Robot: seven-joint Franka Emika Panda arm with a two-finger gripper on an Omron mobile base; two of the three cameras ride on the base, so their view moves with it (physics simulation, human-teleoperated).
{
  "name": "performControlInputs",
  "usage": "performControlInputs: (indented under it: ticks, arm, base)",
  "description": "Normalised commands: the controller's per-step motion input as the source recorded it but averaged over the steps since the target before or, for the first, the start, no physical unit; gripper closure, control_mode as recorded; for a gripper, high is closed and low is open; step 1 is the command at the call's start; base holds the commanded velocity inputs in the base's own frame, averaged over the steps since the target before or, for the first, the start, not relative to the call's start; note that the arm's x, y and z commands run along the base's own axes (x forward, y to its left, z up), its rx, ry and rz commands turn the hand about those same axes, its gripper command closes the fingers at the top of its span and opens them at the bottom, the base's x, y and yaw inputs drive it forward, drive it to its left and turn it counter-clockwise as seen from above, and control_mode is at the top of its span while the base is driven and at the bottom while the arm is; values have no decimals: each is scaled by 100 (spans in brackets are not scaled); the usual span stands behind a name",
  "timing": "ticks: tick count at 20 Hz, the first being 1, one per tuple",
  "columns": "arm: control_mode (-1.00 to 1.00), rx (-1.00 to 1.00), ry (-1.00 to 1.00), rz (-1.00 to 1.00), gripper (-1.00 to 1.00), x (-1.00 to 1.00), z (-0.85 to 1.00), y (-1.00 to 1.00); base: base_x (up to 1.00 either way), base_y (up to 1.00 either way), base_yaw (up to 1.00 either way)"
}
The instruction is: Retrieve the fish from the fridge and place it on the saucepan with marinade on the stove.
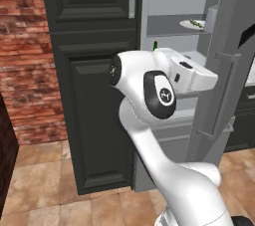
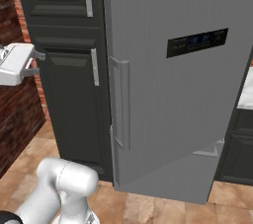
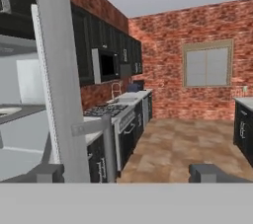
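The fridge [image 1: 174, 1] stands open, its grey door [image 2: 163, 80] swung wide. On an upper shelf a white plate [image 1: 188, 25] carries the small olive fish [image 1: 197, 22]. My hand hangs in front of the fridge, close to the door's inner edge. The gripper [image 2: 34, 64] is open with nothing between its fingers, and its tips [image 3: 49, 172] frame the door's edge [image 3: 54, 70]. Past that edge, the stove [image 3: 105, 111] sits along the left counter. The saucepan and marinade are too small to make out.
A dark panelled cabinet [image 1: 89, 80] stands left of the fridge beside a brick wall [image 1: 20, 60]. A green bottle top [image 1: 155, 46] shows on a lower shelf. A counter run with a sink [image 3: 126, 97], a window [image 3: 206, 65] and tiled floor [image 3: 183, 144] lie beyond.
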Motion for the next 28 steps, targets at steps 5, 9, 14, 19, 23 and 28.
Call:
performControlInputs:
  ticks: [5,9,14,19,23,28]
  arm:
    - [-100,-10,-3,-1,-100,11,-1,-1]
    - [-100,-3,0,-1,-100,29,0,0]
    - [-100,-3,0,0,-100,28,0,0]
    - [-100,0,0,0,-100,41,0,0]
    - [-100,0,0,0,-100,46,0,0]
    - [-100,0,0,0,-100,41,-3,-14]
  base:
    - [0,0,0]
    - [0,0,0]
    - [0,0,0]
    - [0,0,0]
    - [0,0,0]
    - [0,0,0]
